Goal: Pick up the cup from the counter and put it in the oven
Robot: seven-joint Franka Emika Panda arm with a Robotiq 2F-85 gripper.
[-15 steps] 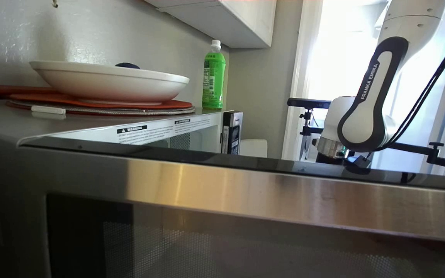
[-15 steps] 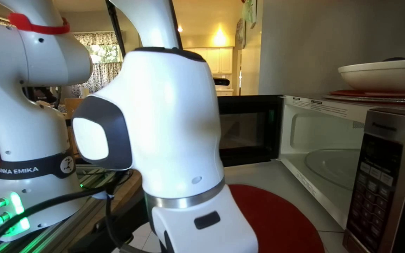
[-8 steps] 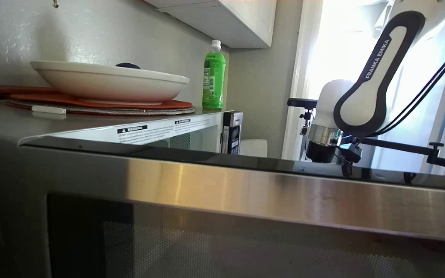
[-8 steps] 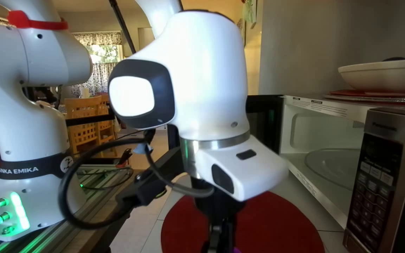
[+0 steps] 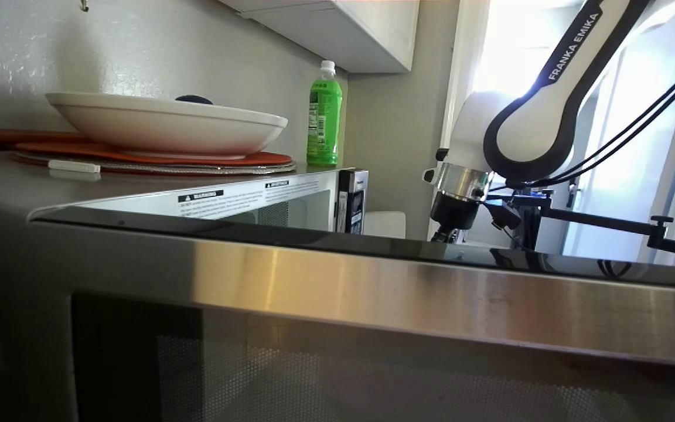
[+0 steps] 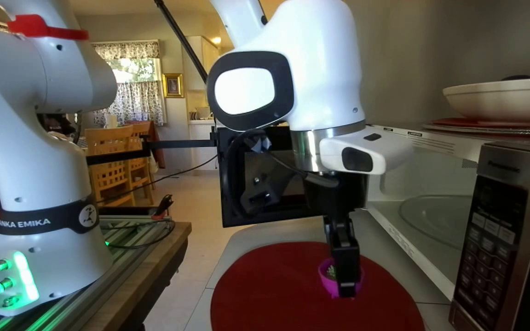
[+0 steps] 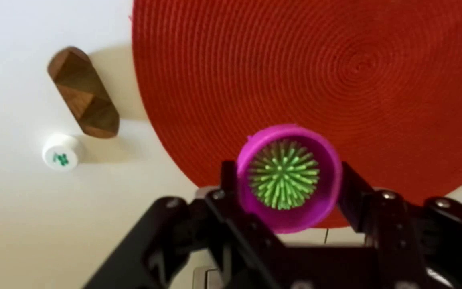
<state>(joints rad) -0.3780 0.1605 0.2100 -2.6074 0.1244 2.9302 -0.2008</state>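
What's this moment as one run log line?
tool: gripping magenta cup | contents: green spiky object | position: over red mat, contact unclear | microwave: open, cup not yet inside

In the wrist view you have one magenta cup [image 7: 289, 223], one spiky ball [image 7: 283, 176], one round mat [image 7: 315, 80], one wooden block [image 7: 83, 93], one white cylinder [image 7: 63, 152]; across the exterior views you count one microwave [image 6: 440, 179], one bowl [image 5: 167, 129], one bottle [image 5: 325, 120], two chairs [image 6: 109, 143].

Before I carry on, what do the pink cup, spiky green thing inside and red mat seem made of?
Pink cup: probably plastic, maybe silicone; smooth, low sheen, evenly coloured rim.
Spiky green thing: perhaps rubbery, from its thin bristles; finish hard to judge.
Red mat: apparently coiled or woven cord; matte, with fine concentric ridges.
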